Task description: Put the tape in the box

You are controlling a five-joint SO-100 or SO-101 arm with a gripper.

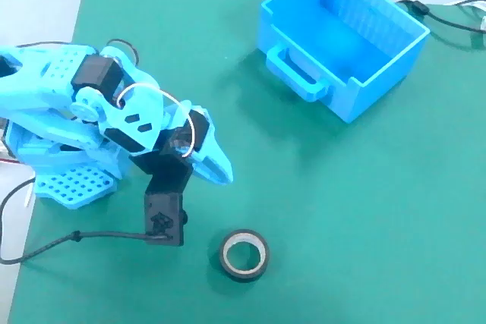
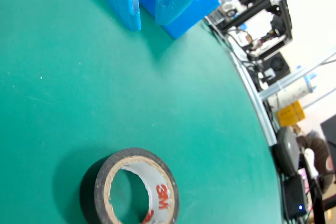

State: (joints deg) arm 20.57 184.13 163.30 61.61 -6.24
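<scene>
I see one roll of tape (image 1: 244,255) and one box (image 1: 343,38) on the green mat (image 1: 342,210), and I am the only arm here. The tape lies flat near the bottom edge of the fixed view, black on the outside with a pale inner ring, and nothing touches it. In the wrist view the same tape (image 2: 132,190) sits low in the picture, its core printed with red lettering on white. The box is well apart from it, up in the far right corner of the mat in the fixed view, bright blue, open at the top, ribbed on its inner walls, with one loop handle (image 1: 295,67) on the side that faces me; I see nothing inside it. My gripper (image 1: 216,168) hangs over the mat up and to the left of the tape, short of it, holding nothing. In the wrist view my two blue fingers (image 2: 124,4) come in from the top edge with a narrow gap between them, so the jaws stand slightly apart, clamped on nothing. My black wrist camera with one cable (image 1: 53,246) running off to the left hangs above the mat just beside the tape on its left, not touching it.
</scene>
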